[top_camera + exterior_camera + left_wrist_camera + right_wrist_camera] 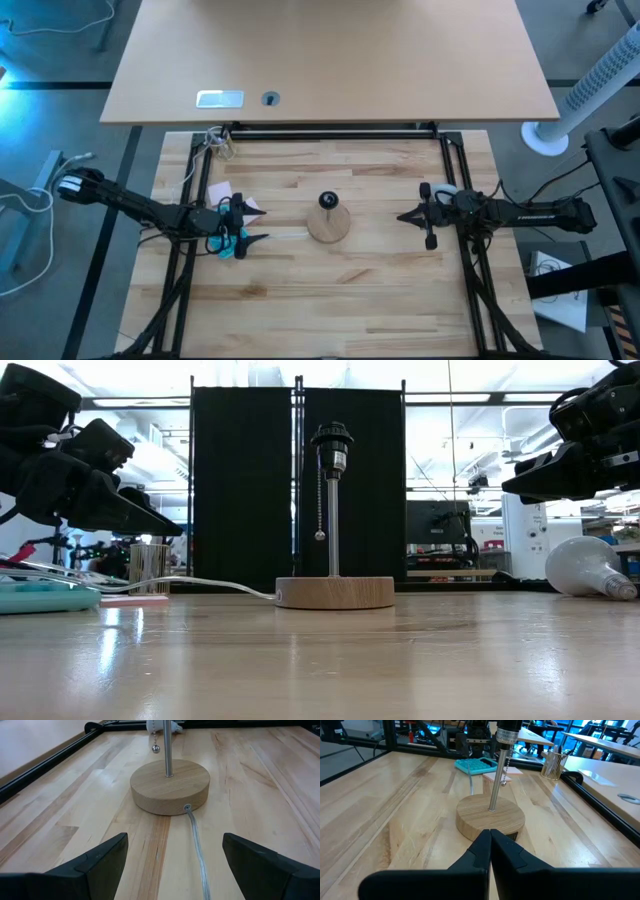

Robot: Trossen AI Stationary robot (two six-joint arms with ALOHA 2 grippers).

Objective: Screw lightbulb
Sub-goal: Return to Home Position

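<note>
Your right pincer [490,832] has its fingers pressed together. The lightbulb [585,567] lies on its side on the table [380,300] just beside it. Past its tip stands the lamp [335,228], then your left pincer [175,840], fingers wide apart.

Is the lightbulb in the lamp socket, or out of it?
Out. The lightbulb lies on its side on the table; the socket is empty.

Matte-black left arm [130,205] and right arm [530,212], wedge-shaped black jaws, trailing cables [548,182].

Lightbulb [583,567] seemingly right of lamp [333,592]
</note>
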